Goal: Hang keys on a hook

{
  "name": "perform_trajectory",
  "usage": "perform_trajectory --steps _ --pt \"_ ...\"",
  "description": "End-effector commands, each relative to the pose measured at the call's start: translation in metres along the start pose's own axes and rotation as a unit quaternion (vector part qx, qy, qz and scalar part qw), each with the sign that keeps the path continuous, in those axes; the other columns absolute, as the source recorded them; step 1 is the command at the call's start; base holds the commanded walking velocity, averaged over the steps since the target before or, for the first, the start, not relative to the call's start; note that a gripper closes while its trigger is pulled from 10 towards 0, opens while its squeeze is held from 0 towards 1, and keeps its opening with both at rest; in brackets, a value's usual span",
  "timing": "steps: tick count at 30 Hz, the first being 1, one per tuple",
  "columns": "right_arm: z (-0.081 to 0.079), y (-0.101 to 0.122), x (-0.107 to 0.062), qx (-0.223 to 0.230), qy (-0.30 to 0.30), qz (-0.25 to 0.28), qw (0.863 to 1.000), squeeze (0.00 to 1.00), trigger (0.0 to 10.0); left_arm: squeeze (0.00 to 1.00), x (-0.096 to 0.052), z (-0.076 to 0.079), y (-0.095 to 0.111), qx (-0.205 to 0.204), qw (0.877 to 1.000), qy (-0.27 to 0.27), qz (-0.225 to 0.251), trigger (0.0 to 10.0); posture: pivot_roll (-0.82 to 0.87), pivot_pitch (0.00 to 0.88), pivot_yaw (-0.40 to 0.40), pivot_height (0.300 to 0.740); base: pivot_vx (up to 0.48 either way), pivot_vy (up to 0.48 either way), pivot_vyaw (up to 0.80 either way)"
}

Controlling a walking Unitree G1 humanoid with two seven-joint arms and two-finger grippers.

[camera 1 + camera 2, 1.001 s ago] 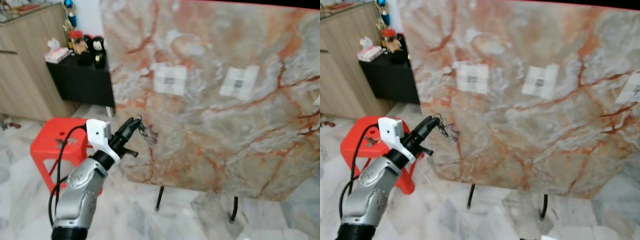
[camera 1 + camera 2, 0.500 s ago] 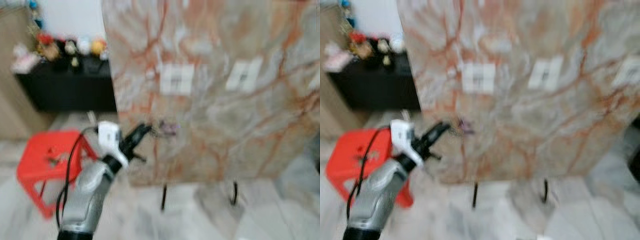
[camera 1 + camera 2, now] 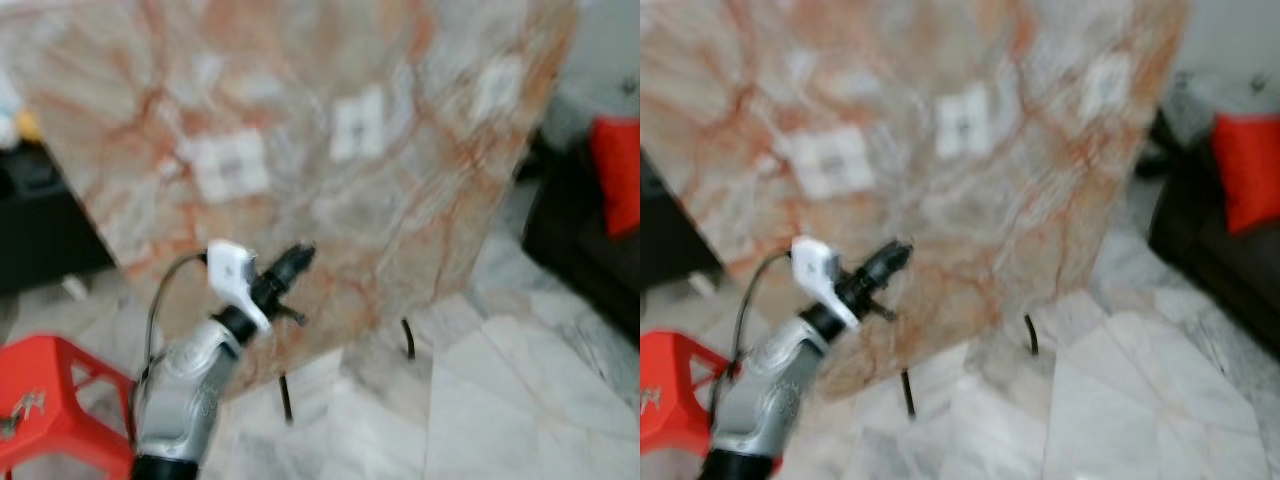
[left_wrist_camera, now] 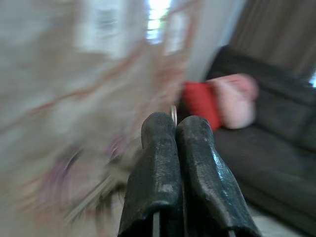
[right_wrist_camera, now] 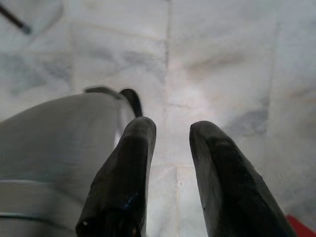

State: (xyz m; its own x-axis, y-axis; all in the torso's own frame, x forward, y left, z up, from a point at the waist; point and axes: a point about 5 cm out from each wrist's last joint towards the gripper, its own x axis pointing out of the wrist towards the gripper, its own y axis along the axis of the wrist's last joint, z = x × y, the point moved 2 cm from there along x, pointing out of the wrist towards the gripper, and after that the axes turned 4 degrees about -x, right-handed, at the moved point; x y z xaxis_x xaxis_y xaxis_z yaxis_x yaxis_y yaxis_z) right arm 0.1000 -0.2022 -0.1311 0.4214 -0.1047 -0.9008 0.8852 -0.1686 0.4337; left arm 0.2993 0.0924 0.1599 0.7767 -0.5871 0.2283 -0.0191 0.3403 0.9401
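1. The left gripper [image 3: 300, 256] is reaching out in front of a large marble slab [image 3: 330, 90] with orange veins, which is standing on thin black legs [image 3: 408, 340].
2. Its two black fingers [image 4: 157, 163] are pressing tight together, pinching a thin metal key ring [image 4: 174, 114] at the tips.
3. The keys [image 4: 94, 195] are hanging as a blur beside the fingers; the picture is too smeared to show detail.
4. A dark sofa [image 4: 266, 163] with a red cushion [image 4: 200, 103] is sitting off to the right.
5. A red stool [image 3: 45, 405] is standing on the pale marble floor [image 3: 500, 400], to the left.
6. The right gripper [image 5: 170, 143] is hanging over the floor, fingers parted and holding nothing.
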Motion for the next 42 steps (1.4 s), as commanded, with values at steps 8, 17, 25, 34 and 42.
perform_trajectory --steps 8,17,25,34,42 --pt "-0.005 0.005 0.001 0.001 0.008 0.009 1.0 0.0 10.0 0.0 -0.001 -0.006 0.004 0.017 1.0 0.007 -0.002 10.0 0.03 0.0 -0.014 0.74 0.0 0.0 -0.48" --pt "-0.005 0.007 0.001 0.003 0.008 0.011 1.0 0.0 10.0 0.0 0.0 -0.015 0.008 0.023 0.999 0.044 0.013 10.0 0.03 0.0 -0.02 0.74 0.0 0.0 0.0" --pt "-0.006 0.008 0.002 0.005 0.009 0.013 1.0 0.0 10.0 0.0 -0.002 -0.023 0.008 0.028 0.997 0.072 0.015 10.0 0.03 0.0 -0.023 0.74 0.0 0.031 0.0" --pt "-0.006 0.008 0.002 0.002 0.011 0.012 1.0 0.0 10.0 0.0 -0.009 -0.039 0.011 0.039 0.991 0.122 0.029 10.0 0.04 0.0 -0.026 0.74 0.0 0.285 0.0" --pt "-0.007 0.009 0.002 -0.002 0.012 0.014 1.0 0.0 10.0 0.0 -0.006 -0.036 0.011 0.047 0.992 0.116 0.032 10.0 0.03 0.0 -0.023 0.74 0.0 0.278 0.0"
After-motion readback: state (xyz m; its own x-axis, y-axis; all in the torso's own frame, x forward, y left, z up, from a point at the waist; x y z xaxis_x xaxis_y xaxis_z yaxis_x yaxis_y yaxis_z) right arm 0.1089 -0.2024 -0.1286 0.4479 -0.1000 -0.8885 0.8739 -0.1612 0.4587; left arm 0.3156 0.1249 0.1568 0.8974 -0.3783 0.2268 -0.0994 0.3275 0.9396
